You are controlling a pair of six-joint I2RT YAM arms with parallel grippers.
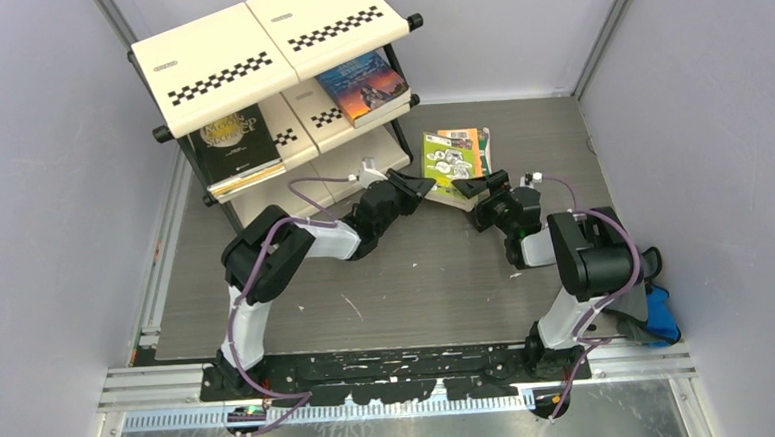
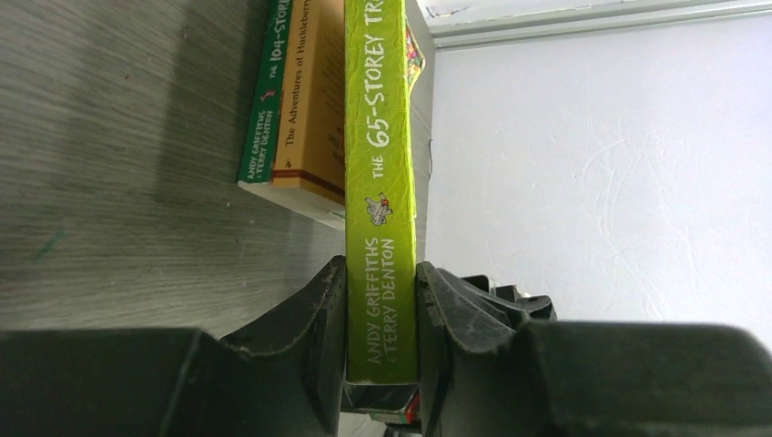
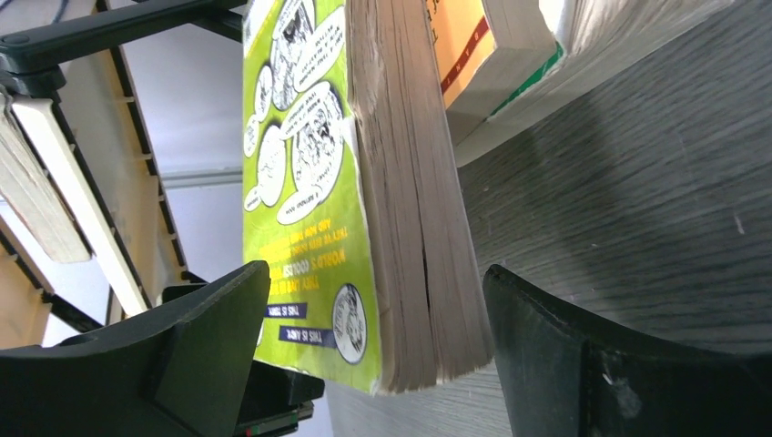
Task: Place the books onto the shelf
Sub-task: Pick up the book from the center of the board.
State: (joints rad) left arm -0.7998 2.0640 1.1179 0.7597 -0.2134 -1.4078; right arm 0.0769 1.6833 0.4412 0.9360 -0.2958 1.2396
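Left gripper (image 2: 380, 284) fingers (image 2: 319, 309) are clamped on the spine end of the lime green book (image 2: 380, 137), one pad on each cover. Right gripper (image 3: 375, 271) fingers (image 3: 209, 319) are spread wide and straddle the same book's page edge from the opposite side. There's a gap on both sides, so no grip.

The lime book is tilted, with its near end lifted off the orange book (image 2: 314, 100) under it. Can't tell if the far end touches. The orange book lies flat on a dark green-spined book (image 2: 264, 100), which is on the table (image 1: 417, 277).

Relative to the shelf (image 1: 255, 55):
- The lime book and both grippers are just right of its bottom tier, close to the frame.
- The two-book stack is there as well, a bit further right.
- The black book with gold lettering (image 1: 234, 141) is on the middle tier, left half.
- The blue book (image 1: 364, 84) is on the middle tier, right half, lying flat.
- A grey-and-blue cloth bundle (image 1: 654, 310) is well off to the right, at the table edge beside the right arm's base.
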